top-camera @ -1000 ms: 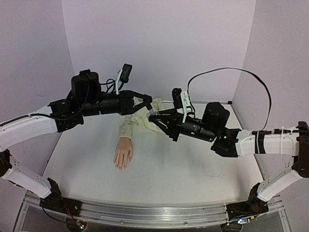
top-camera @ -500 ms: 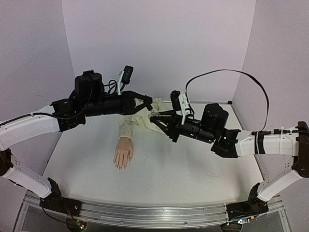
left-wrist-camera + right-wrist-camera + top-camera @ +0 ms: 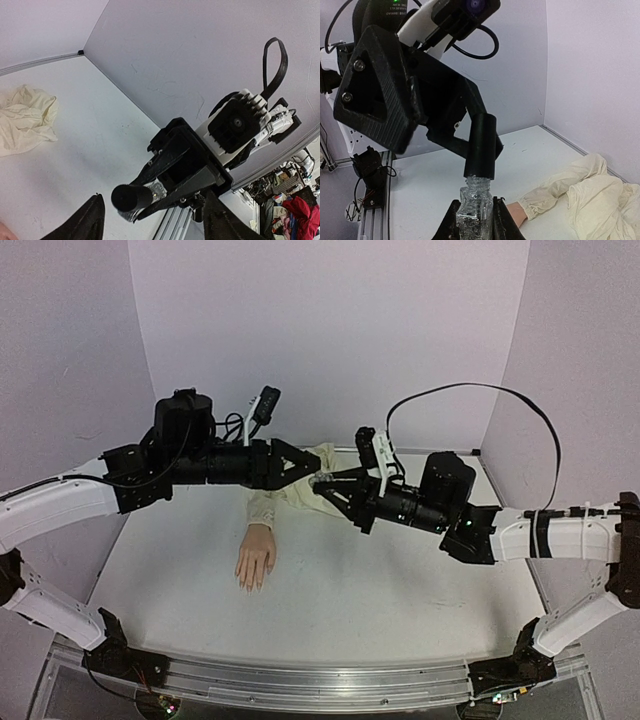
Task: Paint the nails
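right gripper (image 3: 476,220) pinches the clear bottle (image 3: 477,200), cap end toward the left gripper (image 3: 308,470), whose fingers sit wide around the black cap (image 3: 482,145), so we judge uncapping comes next. we find the nails, too small to see, on the fake hand (image 3: 256,558), flat on the table (image 3: 400,580), well apart.

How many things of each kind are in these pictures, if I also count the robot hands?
Mannequin hand: 1
Cream sleeve: 1
Clear polish bottle with black cap: 1
Robot hands: 2, left hand and right hand
Total: 5
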### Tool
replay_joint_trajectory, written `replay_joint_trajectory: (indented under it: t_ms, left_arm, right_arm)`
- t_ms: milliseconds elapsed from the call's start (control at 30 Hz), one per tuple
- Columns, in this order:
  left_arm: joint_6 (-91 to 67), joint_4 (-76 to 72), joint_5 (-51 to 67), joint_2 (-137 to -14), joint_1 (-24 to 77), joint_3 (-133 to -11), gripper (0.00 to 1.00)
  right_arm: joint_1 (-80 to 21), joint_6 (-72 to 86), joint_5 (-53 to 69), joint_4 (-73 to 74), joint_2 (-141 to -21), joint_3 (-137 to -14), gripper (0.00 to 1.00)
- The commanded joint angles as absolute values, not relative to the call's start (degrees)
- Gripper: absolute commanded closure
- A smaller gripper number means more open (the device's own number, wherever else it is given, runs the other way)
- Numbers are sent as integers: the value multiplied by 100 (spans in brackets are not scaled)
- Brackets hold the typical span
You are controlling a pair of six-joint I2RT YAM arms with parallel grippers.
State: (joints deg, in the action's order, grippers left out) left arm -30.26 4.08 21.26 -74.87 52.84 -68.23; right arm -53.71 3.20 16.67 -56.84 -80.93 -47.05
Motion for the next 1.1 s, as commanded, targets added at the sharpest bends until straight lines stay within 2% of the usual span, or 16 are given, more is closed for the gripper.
replay_joint_trajectory:
  t_ms: [0,133,267,600,800,1067]
  left_arm:
    - [-2767,1527,1927,-7090,5283,-7467,29]
    - [-2718,2570,1945,-7311,5238,-8056,22]
    - [-2899,2735,2346,-7409,5109,-8224,22]
    - [-2900,2821,2993,-7877,5107,-8520,37]
    - [-2924,2693,3024,-7907,5106,-8486,51]
    - [-2958,2549,2981,-7893,5106,-8420,60]
  right_arm:
    - [-5268,258,2268,-5868,-7717,-4834,100]
    - [-5221,211,2597,-5727,-7656,-4841,100]
    - [-5220,189,2834,-5590,-7688,-4948,100]
    - [-5216,180,2853,-5546,-7726,-5036,100]
    - [-5213,194,2857,-5546,-7765,-5060,100]
    - [-5212,193,2874,-5520,-7822,-5097,100]
